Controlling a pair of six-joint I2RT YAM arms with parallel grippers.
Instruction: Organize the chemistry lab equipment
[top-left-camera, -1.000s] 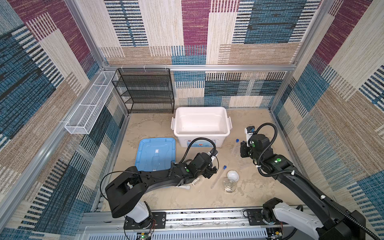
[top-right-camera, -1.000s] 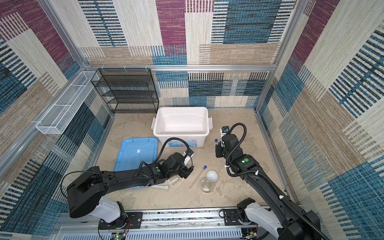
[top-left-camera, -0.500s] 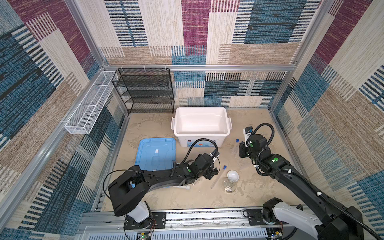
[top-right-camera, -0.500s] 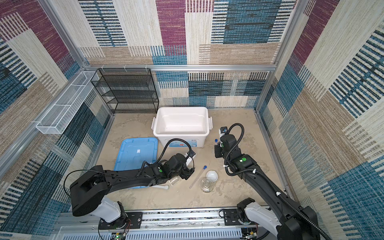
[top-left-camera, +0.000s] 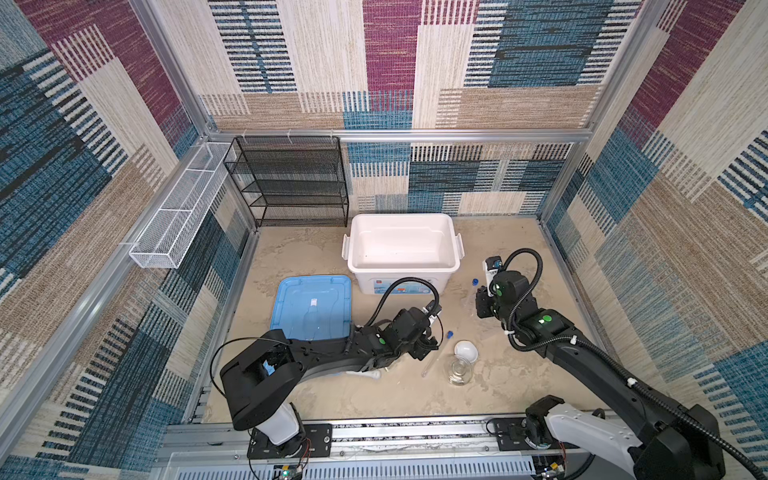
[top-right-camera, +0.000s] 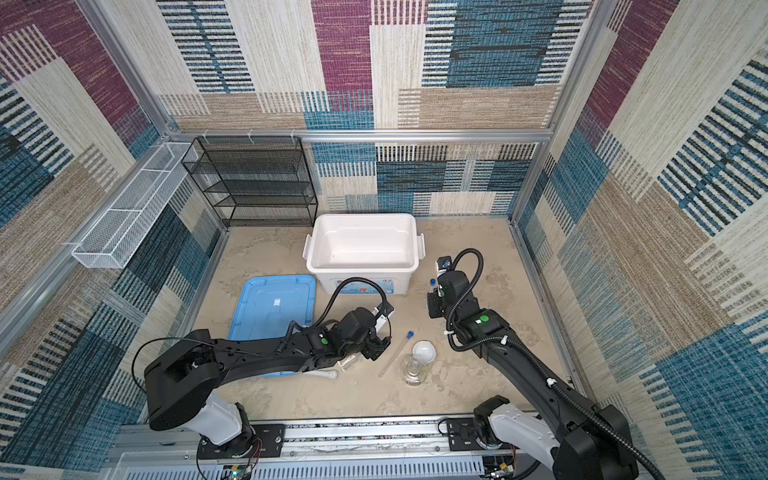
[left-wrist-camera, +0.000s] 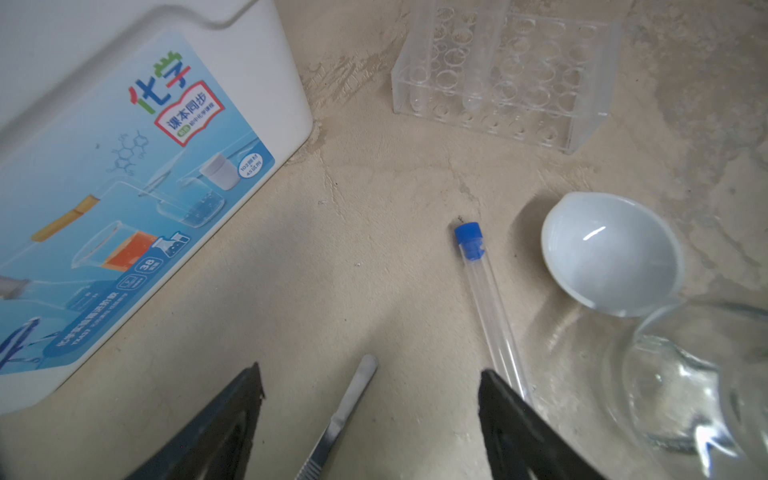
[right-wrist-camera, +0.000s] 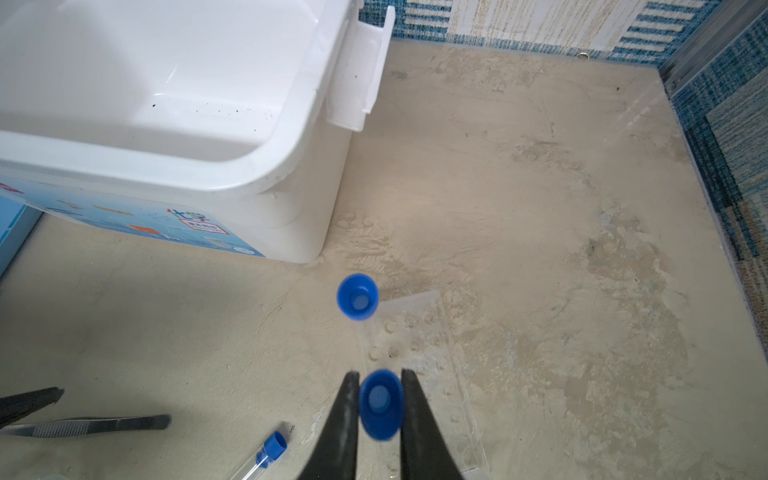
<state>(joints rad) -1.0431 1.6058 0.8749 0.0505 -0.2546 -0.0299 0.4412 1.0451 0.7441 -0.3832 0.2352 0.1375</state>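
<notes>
Right claw (right-wrist-camera: 380, 374) is pinched tight on the blue cap of a test tube (right-wrist-camera: 380, 405) standing in the clear tube rack (left-wrist-camera: 503, 79); a second tube (right-wrist-camera: 357, 297) stands in the same rack just beside it. The open white bin (top-left-camera: 402, 245) has a few dark specks on its floor, and its blue lid (top-left-camera: 311, 307) lies flat alongside. Underfoot is a mottled sandy surface (top-left-camera: 415, 399), with woven patchwork walls and a black wire rack (top-left-camera: 291, 183) at the back. Left claw (left-wrist-camera: 368, 374) hangs wide open, jaws either side of the metal tweezers (left-wrist-camera: 340, 419) tip. A third tube (left-wrist-camera: 490, 307) lies flat just beside one finger, with the white bowl (left-wrist-camera: 611, 253) and glass flask (left-wrist-camera: 698, 382) next to it. The white pestle (top-left-camera: 368, 374) lies by the left arm.
</notes>
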